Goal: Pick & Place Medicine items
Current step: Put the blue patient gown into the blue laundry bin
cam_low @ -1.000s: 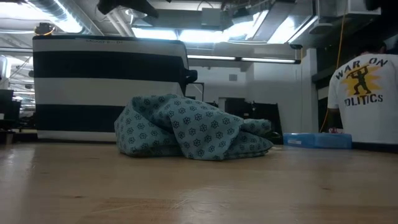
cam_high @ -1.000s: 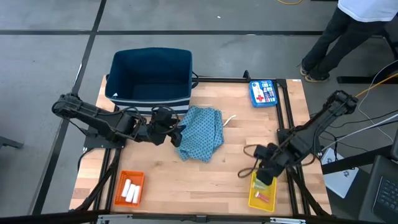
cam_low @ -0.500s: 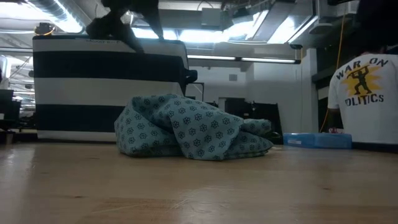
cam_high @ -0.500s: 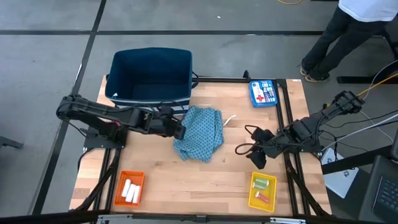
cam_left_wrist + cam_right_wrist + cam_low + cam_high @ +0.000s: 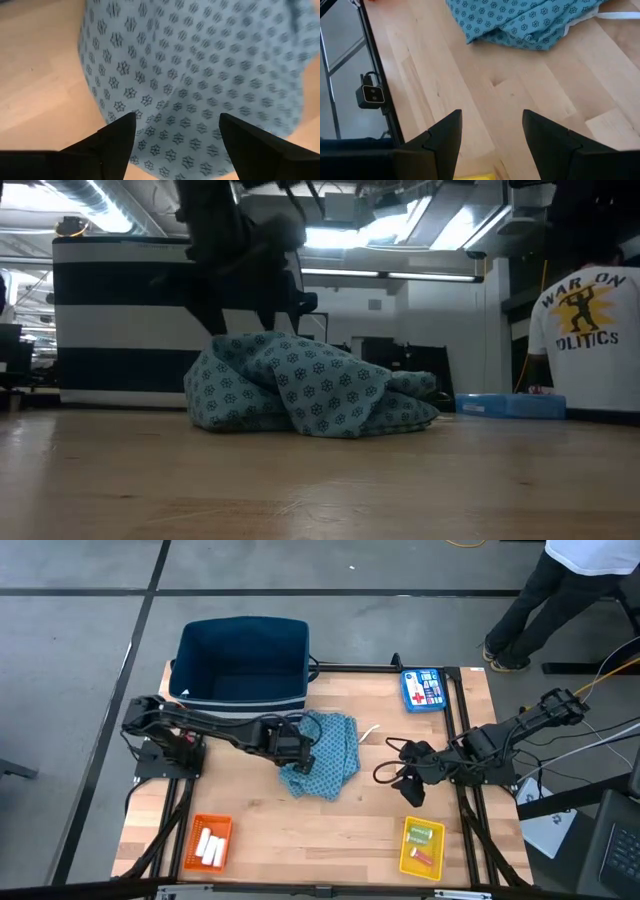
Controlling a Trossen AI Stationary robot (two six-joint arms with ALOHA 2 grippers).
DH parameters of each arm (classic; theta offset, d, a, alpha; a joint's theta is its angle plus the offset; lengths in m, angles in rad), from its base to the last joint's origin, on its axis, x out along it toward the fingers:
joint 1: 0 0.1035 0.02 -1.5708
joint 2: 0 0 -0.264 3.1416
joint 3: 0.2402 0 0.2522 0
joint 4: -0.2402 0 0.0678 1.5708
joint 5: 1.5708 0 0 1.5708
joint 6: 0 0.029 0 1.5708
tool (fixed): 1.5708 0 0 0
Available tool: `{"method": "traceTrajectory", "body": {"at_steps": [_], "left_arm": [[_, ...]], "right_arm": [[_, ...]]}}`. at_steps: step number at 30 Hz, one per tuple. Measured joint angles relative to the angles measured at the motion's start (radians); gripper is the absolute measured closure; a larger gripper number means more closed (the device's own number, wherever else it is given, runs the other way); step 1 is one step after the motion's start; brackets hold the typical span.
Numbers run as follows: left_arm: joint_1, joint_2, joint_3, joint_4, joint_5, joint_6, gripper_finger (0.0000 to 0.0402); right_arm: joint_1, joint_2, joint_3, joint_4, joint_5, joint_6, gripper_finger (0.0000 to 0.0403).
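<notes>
The left pincer [image 5: 303, 752] was right over the near-left edge of the teal patterned cloth [image 5: 324, 753], fingers spread wide with nothing between them, just fabric showing under and past the tips in its own wrist view [image 5: 175, 135]. From table height it hung as a dark shape [image 5: 240, 280] directly above the bunched-up cloth [image 5: 310, 385].

The right pincer [image 5: 408, 783] sat out over bare table [image 5: 340, 830] on the right side, also wide and empty, with the cloth well off ahead of it [image 5: 520, 20] and a thin white strap [image 5: 617, 15] poking out from the cloth's edge.

The medicine items weren't near the left pincer. The white tubes [image 5: 209, 846] lay in an orange tray [image 5: 192, 830] at the front-left corner, well behind and to the side of the left pincer. The pale green piece [image 5: 421, 833] and the pink-red piece [image 5: 423, 858] were in a yellow tray [image 5: 404, 858], just back from the right pincer toward the front edge.

Beyond the cloth stood a navy striped bin [image 5: 242, 665], and the blue box with a red cross [image 5: 424, 690] lay at the far right. A person [image 5: 560, 590] was standing off past that corner.
</notes>
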Motion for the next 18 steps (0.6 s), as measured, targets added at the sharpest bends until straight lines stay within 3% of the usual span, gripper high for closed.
{"method": "traceTrajectory", "body": {"at_steps": [11,18], "left_arm": [[0.046,0.088,0.0,-0.028,0.043,0.003,0.0109],[0.089,0.188,0.0,0.089,0.138,0.027,0.0109]], "right_arm": [[0.0,0.0,0.0,-0.009,-0.014,-0.055,0.0195],[-0.016,0.0,0.0,-0.015,-0.031,-0.086,0.0195]]}}
